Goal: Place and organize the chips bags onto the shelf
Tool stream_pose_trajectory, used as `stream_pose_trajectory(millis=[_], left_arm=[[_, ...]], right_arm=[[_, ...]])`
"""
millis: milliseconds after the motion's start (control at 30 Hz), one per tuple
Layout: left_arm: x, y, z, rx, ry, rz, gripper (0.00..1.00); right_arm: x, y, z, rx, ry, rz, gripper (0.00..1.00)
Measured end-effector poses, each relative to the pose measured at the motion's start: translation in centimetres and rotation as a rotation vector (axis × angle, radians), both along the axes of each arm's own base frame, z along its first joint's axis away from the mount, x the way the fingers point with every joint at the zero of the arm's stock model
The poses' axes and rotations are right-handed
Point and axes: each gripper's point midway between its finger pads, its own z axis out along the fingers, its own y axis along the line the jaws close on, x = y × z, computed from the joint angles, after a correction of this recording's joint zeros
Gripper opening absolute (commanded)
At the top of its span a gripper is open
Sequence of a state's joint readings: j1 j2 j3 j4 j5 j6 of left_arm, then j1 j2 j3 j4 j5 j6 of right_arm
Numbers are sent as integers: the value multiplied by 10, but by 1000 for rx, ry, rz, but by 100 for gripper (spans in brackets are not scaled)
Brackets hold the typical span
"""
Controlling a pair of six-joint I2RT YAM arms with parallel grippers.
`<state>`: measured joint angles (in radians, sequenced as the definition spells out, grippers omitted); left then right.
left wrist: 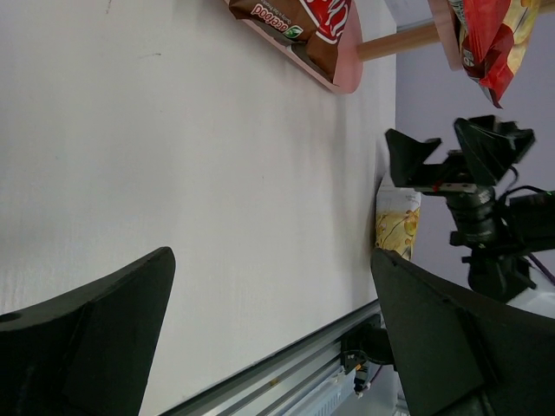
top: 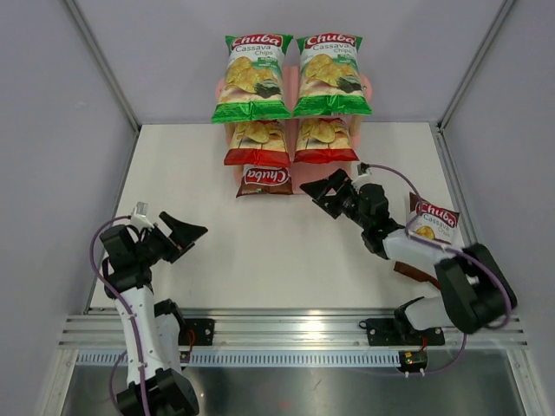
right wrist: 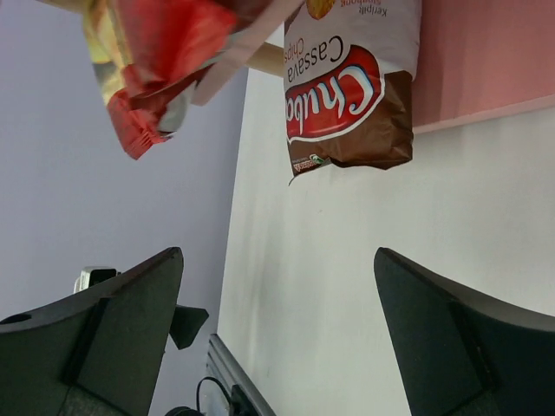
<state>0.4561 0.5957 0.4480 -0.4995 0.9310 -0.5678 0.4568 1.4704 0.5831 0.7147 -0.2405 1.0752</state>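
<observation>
Shelf [top: 367,87] is nearly full: two green bags [top: 252,78] [top: 333,76] up top; two red bags [top: 257,143] [top: 326,140] on the middle board; one brown bag [top: 265,180] bottom left; the spare brown bag [top: 432,224] lies on the tabletop [top: 260,251] beside the right arm; left tool [top: 191,241] and right tool [top: 326,187] both spread wide, holding nothing.

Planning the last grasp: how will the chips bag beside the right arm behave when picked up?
Probably light and squashy: the brown chips bag looks like a puffed pack. Its glossy film may slip when gripped, and hard squeezing could crush chips.
</observation>
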Motion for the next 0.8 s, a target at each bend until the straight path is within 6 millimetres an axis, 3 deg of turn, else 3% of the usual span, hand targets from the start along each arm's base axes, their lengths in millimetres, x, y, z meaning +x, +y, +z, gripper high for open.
stream_pose_trajectory(millis=[133,267,400,533,667,800], left_arm=[[-1,-2,-1,3,2,-9,99],[-5,-16,-3,27,5,-68,99],[-17,-48,-8,77,18,-192,99],[-24,-72,-8,101,16,-263,99],[-33,-96,-4,109,0,-314,99],[-45,-129,4,105,-39,-393,99]], right_arm=[[-31,-33,38,-96,-82,-65,100],[-73,-74,52,-197,-95,-142,99],[-114,-110,64,-263,-103,-203,99],[-156,-141,92,-263,-148,-251,100],[-188,-164,117,-280,-167,-286,100],[-212,-180,127,-321,-155,-295,99]])
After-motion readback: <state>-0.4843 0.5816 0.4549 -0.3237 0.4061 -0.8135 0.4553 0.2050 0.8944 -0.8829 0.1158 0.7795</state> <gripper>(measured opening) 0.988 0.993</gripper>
